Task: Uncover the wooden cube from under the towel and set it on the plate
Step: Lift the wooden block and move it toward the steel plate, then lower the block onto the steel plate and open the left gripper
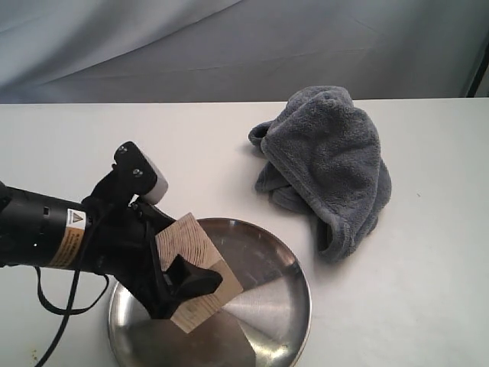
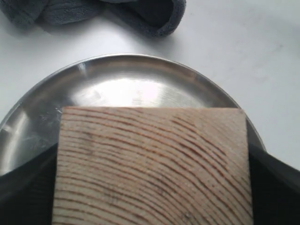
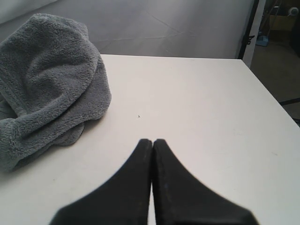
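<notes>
Wooden cube (image 1: 195, 243) hangs tilted over the plate (image 1: 302, 284), left fingers (image 1: 189, 277) clamped on it for lowering; right fingers (image 3: 133, 187) together.

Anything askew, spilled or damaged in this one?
The wooden cube hangs tilted over the plate, clamped in the left gripper, not flat. Whether it touches the plate is unclear. The towel lies bunched in a heap beside the plate, apart from it. Nothing looks spilled or damaged.
</notes>
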Robot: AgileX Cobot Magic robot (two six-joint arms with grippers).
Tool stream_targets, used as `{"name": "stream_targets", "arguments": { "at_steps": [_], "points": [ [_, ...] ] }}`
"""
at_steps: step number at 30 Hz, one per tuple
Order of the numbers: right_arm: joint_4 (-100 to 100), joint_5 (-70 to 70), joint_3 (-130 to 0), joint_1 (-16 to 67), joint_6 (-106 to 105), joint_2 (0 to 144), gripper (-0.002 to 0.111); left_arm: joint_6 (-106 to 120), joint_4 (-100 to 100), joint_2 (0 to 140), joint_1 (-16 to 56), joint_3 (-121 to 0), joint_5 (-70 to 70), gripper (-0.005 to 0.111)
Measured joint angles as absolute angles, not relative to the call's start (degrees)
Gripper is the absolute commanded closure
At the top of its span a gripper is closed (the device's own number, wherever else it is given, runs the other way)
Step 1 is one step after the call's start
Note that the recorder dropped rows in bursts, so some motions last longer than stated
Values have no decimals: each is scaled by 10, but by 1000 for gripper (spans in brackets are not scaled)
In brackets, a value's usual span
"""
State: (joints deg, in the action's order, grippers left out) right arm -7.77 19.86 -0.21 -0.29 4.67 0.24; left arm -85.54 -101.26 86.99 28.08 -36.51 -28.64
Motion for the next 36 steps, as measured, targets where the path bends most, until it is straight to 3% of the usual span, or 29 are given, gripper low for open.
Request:
{"name": "stream_targets", "arguments": {
  "at_steps": [29, 33, 36],
  "points": [
    [-78, 199, -2, -3, 47, 2, 108, -780, -928, 1004, 307, -402, -257, 106],
    [-78, 199, -2, -3, 47, 2, 108, -777, -928, 1004, 307, -402, -259, 102],
    [-78, 199, -2, -3, 47, 2, 108, -776, -928, 1004, 307, -402, -260, 91]
  ]
}}
